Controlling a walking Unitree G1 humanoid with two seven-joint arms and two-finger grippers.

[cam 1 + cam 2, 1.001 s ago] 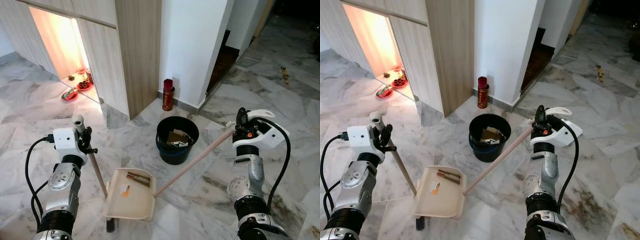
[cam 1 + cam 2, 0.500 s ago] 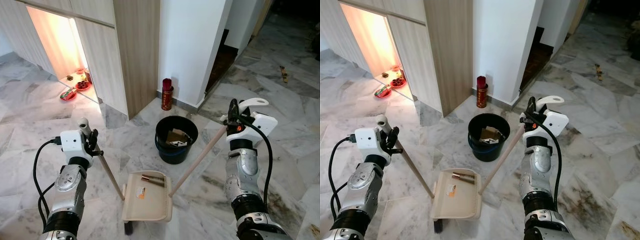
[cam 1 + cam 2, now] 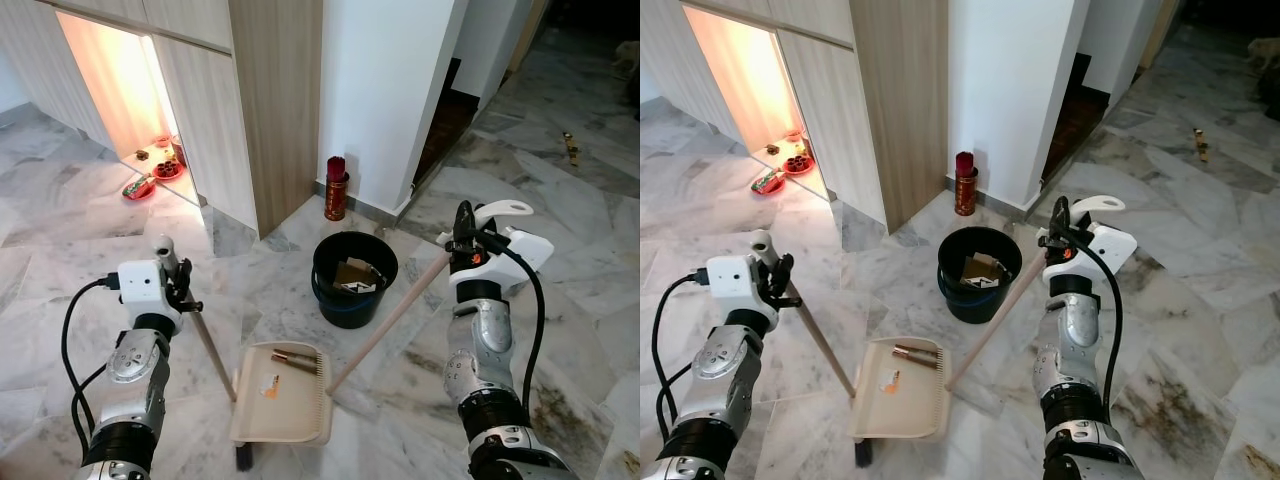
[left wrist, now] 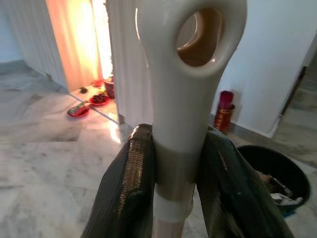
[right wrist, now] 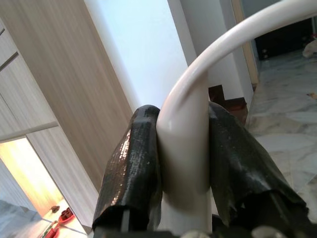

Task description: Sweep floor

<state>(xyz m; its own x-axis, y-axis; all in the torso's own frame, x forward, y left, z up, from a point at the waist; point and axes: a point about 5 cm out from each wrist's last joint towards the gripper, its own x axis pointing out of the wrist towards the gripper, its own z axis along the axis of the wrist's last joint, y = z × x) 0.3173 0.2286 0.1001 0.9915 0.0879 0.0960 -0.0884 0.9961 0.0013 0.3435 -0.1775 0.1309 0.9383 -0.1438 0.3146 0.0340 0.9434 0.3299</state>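
Left gripper (image 4: 173,183): its two black fingers (image 4: 126,183) are pressed against either side of the broom handle (image 3: 208,340), just below the cream cap with its hanging eye. From the grip the handle slopes down and away to the broom head (image 3: 244,458), a dark tuft seen at the near edge of the dustpan. Right gripper (image 5: 183,163): its fingers are clamped on the white curved top of the dustpan handle (image 3: 390,320), which runs down and inward from the grip to the dustpan (image 3: 285,415).

The dustpan is shown held up off the marble floor (image 3: 60,290), between the two grippers and below them. Small debris (image 3: 295,361), brownish sticks and an orange scrap, is seen resting on its tray. Beyond the pan, nearer the right gripper's side, a black bucket (image 3: 354,277) with waste inside is standing; farther off a red canister (image 3: 336,189) is set against the white wall, and a lit alcove is seen past the left gripper.

Handling, as judged: both poles appear stiff and light, and smooth enough to twist within the pads. Being held near the top, each tool offers long leverage but little control at its working end. The pan should be kept level while lifted, since the loose debris would slide off a tilted tray.
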